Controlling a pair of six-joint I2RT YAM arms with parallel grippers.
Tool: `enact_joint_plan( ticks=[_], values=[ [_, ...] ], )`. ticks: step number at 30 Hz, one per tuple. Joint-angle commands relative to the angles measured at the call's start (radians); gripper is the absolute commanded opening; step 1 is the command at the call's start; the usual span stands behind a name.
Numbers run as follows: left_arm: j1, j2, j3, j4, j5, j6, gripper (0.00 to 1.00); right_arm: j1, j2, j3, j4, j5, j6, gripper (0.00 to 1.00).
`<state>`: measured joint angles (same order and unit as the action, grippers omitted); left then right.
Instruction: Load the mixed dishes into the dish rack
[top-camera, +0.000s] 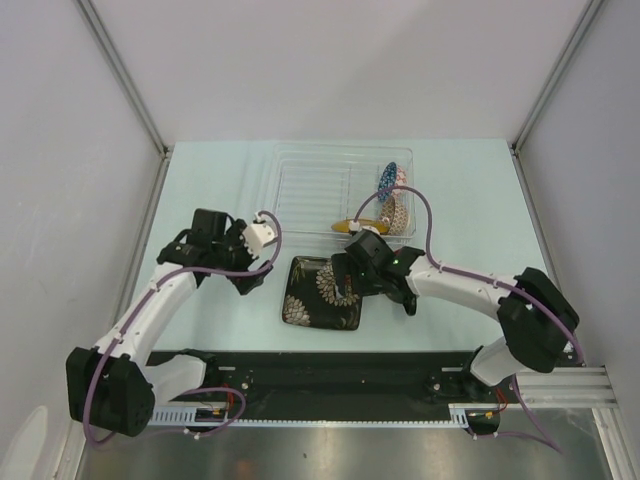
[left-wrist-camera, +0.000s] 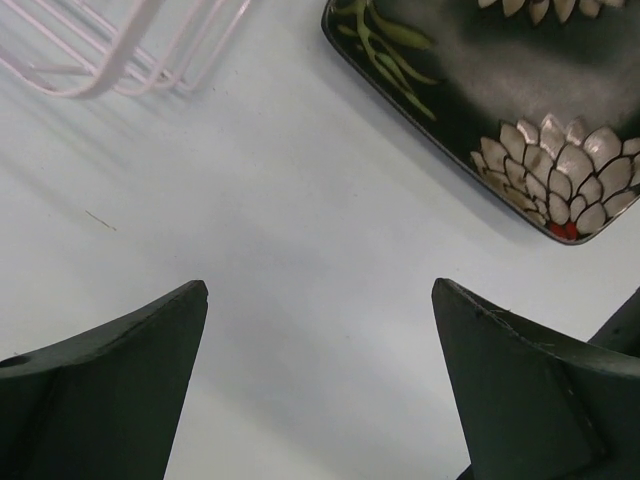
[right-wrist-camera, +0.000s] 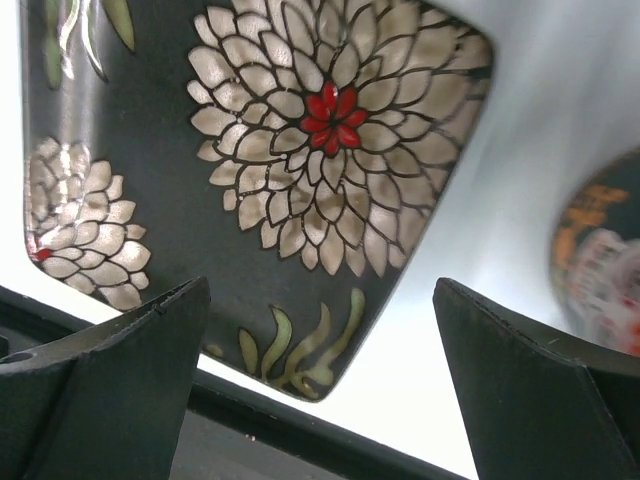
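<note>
The dark square plate (top-camera: 323, 292) with white flowers lies flat on the table in front of the white dish rack (top-camera: 300, 185). The blue-white bowl (top-camera: 388, 179) stands on edge in the rack's right end. A brownish patterned piece (top-camera: 400, 211) sits by the bowl; I cannot tell if it is the mug. The yellow plate (top-camera: 350, 227) shows at the rack's near wall. My right gripper (top-camera: 352, 290) is open above the plate's right part (right-wrist-camera: 250, 170). My left gripper (top-camera: 252, 282) is open and empty over bare table, left of the plate (left-wrist-camera: 500, 90).
The rack's near corner (left-wrist-camera: 110, 50) shows at the top left of the left wrist view. A black rail (right-wrist-camera: 300, 440) runs along the table's near edge just past the plate's corner. A blurred round brown shape (right-wrist-camera: 600, 260) sits at the right wrist view's right edge.
</note>
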<state>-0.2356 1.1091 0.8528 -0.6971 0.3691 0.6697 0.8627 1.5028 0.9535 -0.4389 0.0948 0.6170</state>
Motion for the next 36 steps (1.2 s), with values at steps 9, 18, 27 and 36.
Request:
enact_joint_plan(
  ticks=[9,18,27,36],
  values=[
    [-0.016,-0.037,-0.170,0.100,-0.101,0.195,1.00,-0.002,0.191,0.083,0.029,-0.043,-0.007,1.00],
    [-0.087,0.049,-0.213,0.215,-0.118,0.197,1.00,0.038,0.218,0.091,0.140,-0.133,0.010,1.00],
    [-0.096,0.054,-0.255,0.196,-0.110,0.255,1.00,0.098,0.292,0.132,0.241,-0.196,0.029,1.00],
    [-0.113,-0.011,-0.363,0.140,-0.116,0.318,1.00,0.121,0.356,0.163,0.299,-0.231,0.036,1.00]
  ],
)
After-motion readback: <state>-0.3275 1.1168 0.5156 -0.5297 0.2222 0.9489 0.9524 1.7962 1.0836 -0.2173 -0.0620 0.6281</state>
